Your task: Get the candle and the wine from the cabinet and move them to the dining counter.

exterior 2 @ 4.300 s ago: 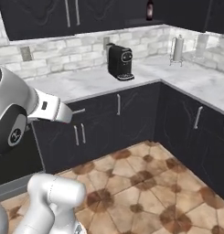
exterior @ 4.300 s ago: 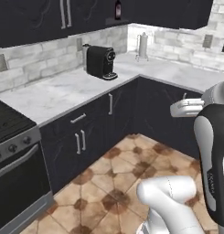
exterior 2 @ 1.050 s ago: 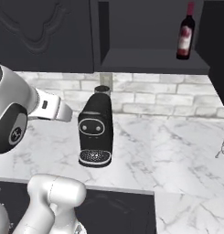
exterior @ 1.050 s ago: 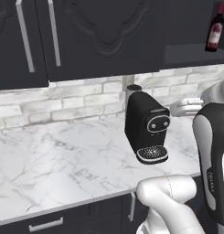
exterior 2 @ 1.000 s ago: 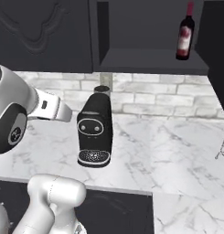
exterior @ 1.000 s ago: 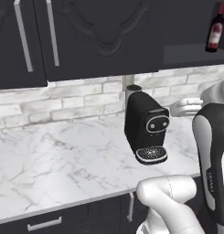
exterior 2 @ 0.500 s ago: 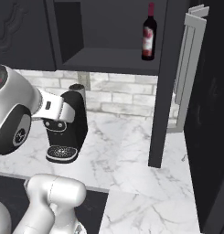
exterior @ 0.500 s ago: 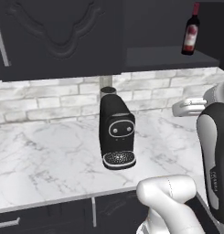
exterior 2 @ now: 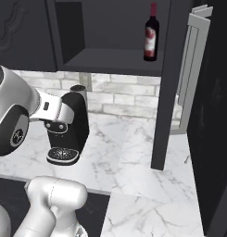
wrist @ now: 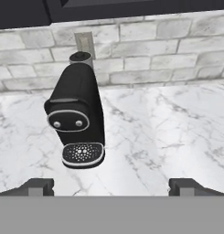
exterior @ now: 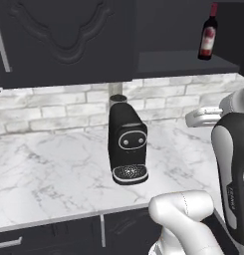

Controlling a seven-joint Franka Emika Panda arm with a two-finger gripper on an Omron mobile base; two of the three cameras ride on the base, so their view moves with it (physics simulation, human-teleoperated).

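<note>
- Wine (exterior 2: 151,32): upright on the open cabinet (exterior 2: 115,60) shelf, above and right of the coffee machine (wrist: 77,116).
- Pincer (wrist: 111,186): fingers apart, empty, high before that machine, about level with the wine's shelf.

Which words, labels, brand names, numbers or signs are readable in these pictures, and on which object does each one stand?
None can be read.
wine bottle: a reddish label with a pale patch, too blurred to read.
robot arm: small dark lettering along the white link, too small to read.
coffee machine: two round dots on its front panel, no text.
</note>
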